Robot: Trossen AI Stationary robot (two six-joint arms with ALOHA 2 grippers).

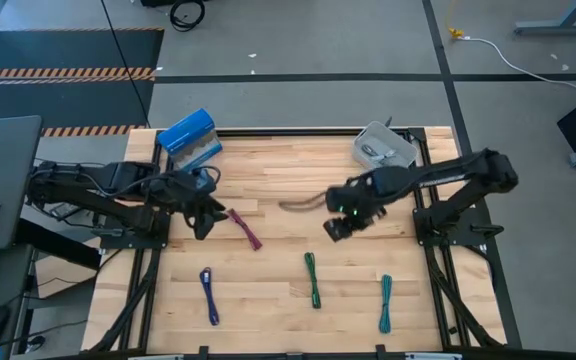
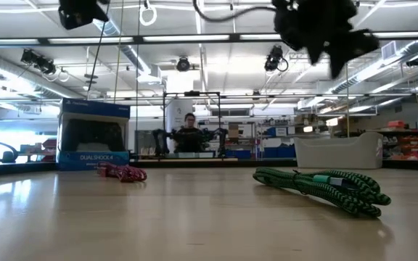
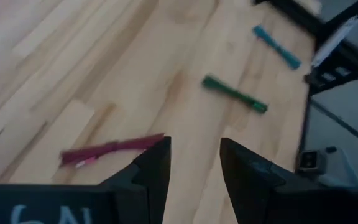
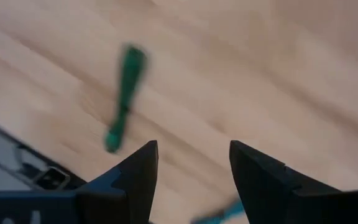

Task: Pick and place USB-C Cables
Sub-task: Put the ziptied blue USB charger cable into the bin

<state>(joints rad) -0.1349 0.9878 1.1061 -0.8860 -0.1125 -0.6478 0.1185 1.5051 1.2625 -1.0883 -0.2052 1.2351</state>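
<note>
Four cable bundles lie loose on the wooden table (image 1: pixel 268 170) in the overhead picture: the maroon cable (image 1: pixel 246 229) left of centre, the purple-blue cable (image 1: pixel 209 295) at lower left, the green cable (image 1: pixel 312 279) at lower centre and the teal cable (image 1: pixel 385 302) at lower right. At the upper right corner of the table, the clear grey tray (image 1: pixel 385 146) holds something grey that I cannot make out. At the upper left stands the blue box (image 1: pixel 189 138). The left gripper (image 1: pixel 206 222) sits just left of the maroon cable, its fingers (image 3: pixel 154 163) spread with nothing between them. The right gripper (image 1: pixel 338 227) hangs over the table's middle, above and right of the green cable, its fingers (image 4: pixel 138 165) likewise spread and empty. From table height, a person (image 2: pixel 189 133) shows far back in the room
</note>
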